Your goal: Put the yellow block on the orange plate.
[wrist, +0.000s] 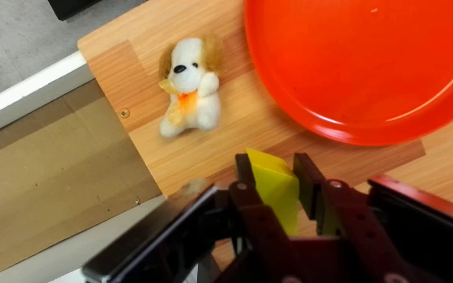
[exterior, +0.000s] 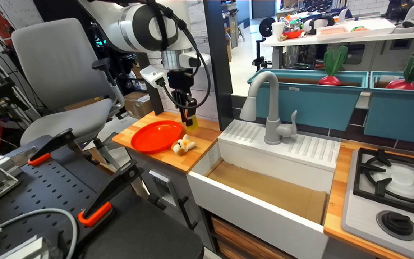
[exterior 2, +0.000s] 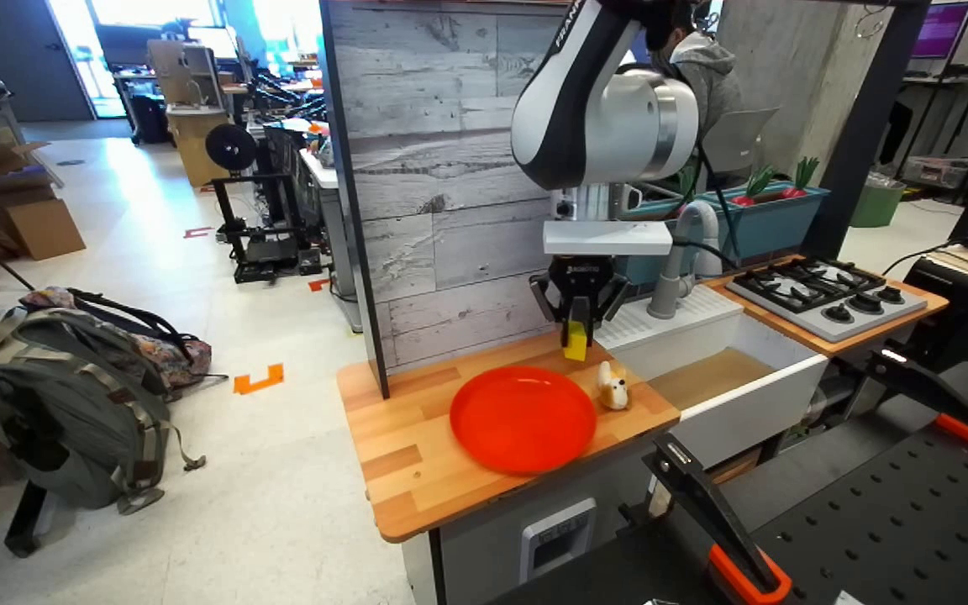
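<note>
Yellow block [wrist: 277,190] is being pinched in the gripper [wrist: 275,171]; a backpack [exterior 2: 72,403] is showing only in an exterior view.

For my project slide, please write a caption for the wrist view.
Gripper holding the yellow block, with a plush dog and the orange plate on the wooden counter.

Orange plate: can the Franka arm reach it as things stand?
Probably yes: the gripper, closed on the yellow block, is beside the orange plate with nothing visible between them. The plush dog is off to one side.
</note>
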Tool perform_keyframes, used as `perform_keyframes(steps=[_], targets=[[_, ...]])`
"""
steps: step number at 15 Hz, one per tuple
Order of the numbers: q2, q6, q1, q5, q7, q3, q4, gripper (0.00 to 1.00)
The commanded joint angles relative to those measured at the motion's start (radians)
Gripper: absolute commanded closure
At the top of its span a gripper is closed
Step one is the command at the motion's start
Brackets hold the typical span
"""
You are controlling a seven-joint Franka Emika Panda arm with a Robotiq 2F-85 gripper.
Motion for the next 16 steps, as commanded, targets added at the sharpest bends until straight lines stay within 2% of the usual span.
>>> perform_keyframes(steps=[1, 5, 10, 13, 15, 16], targets=[[-0.091, 0.036, 0.031, -0.005, -0.011, -0.004, -0.11, 0.92], [-0.119, 0.047, 0.077, -0.021, -0.014, 0.005, -0.165, 0.92], [-0.057, 0.019, 0.15, -0.049, 0.006, 0.004, -0.141, 0.92], [-0.026, 0.007, 0.17, -0.056, 0.006, 0.002, -0.121, 0.92], [-0.007, 0.001, 0.194, -0.08, 0.015, -0.022, -0.114, 0.42], [-0.001, 0.006, 0.199, -0.091, 0.018, -0.028, -0.113, 0.42]])
